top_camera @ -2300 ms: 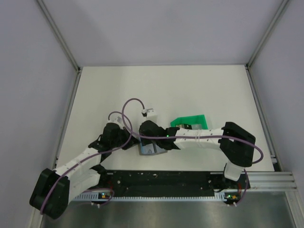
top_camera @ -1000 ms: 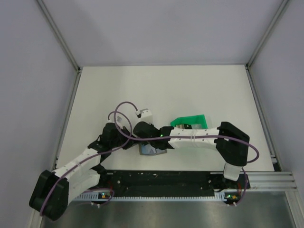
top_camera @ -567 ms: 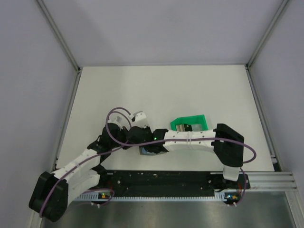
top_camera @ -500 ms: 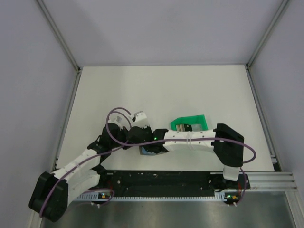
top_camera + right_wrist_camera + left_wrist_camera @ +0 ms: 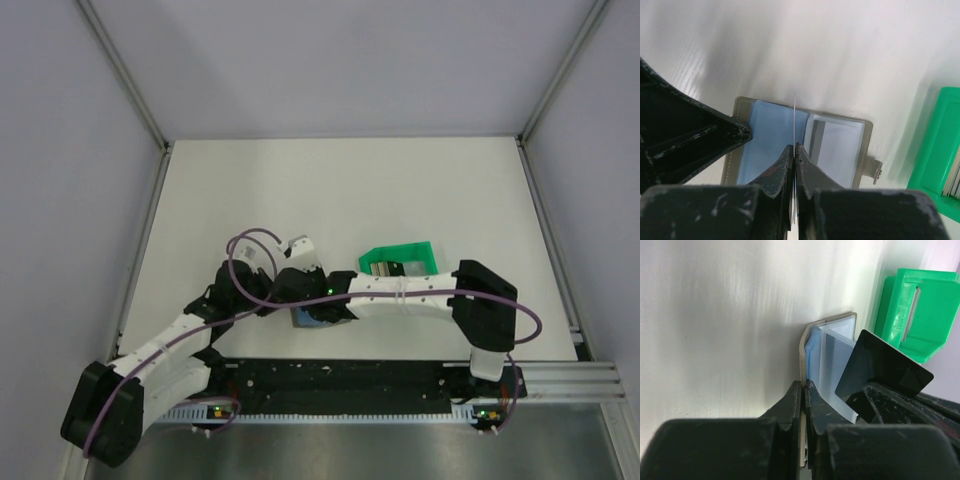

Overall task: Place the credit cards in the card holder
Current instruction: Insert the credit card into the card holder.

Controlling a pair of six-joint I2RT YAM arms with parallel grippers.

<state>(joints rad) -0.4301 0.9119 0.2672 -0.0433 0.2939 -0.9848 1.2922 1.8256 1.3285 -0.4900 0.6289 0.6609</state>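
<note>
L gripper (image 5: 803, 386) jaws pinch the card holder (image 5: 836, 145) cover. The holder lies open on the desk (image 5: 740, 50), just left of the green tray (image 5: 935, 150). R gripper (image 5: 794, 147) jaws pinch a credit card (image 5: 794, 112) edge-on over the pockets. Risk: card misses the slot & jams on the fold, or the cover slips from L's pinch.

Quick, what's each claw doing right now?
Left gripper: shut, pinching the card holder's cover.
Right gripper: shut on a credit card.
</note>
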